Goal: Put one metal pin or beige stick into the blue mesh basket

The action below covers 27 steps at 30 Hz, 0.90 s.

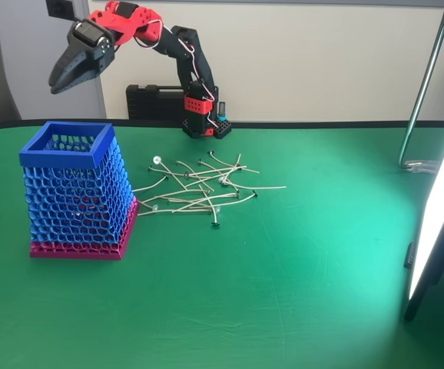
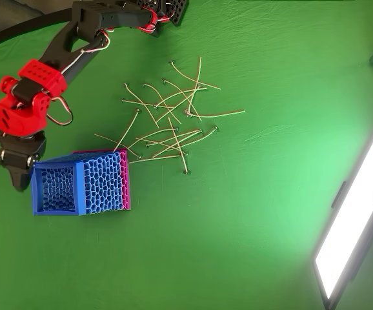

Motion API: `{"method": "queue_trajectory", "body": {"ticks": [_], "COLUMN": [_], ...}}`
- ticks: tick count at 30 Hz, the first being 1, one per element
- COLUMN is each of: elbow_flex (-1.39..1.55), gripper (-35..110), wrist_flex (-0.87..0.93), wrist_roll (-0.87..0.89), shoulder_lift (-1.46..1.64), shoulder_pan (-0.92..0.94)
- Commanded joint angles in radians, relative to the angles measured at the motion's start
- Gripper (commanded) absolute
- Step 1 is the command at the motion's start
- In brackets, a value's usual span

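Observation:
The blue mesh basket (image 1: pixel 64 157) stands upright on its magenta base at the left of the green table; from overhead its open square rim (image 2: pixel 38 190) shows. A loose pile of thin beige sticks and metal pins (image 1: pixel 199 188) lies just right of it, spread over the cloth (image 2: pixel 167 123). My red and black gripper (image 1: pixel 55 87) hangs in the air above and behind the basket's left edge, pointing mostly sideways. In the overhead view the gripper (image 2: pixel 20 184) sits just above the rim. Its dark fingers look shut, and I see no stick between them.
The arm's base (image 1: pixel 203 115) is at the table's back, with a black case (image 1: pixel 153 100) behind it. A bright light panel (image 1: pixel 437 215) leans at the right edge, and a metal pole (image 1: pixel 425 84) rises at the back right.

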Motion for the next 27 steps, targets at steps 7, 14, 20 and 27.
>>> {"method": "queue_trajectory", "body": {"ticks": [7, 14, 20, 27], "elbow_flex": [0.060, 0.155, 0.310, 0.549], "gripper": [1, 1, 1, 1], "wrist_flex": [0.178, 0.305, 0.328, 0.328], "wrist_roll": [0.054, 0.055, 0.061, 0.048], "shoulder_lift": [0.296, 0.495, 0.692, 0.937], "shoulder_pan": [-0.037, -0.083, -0.146, -0.259]}}
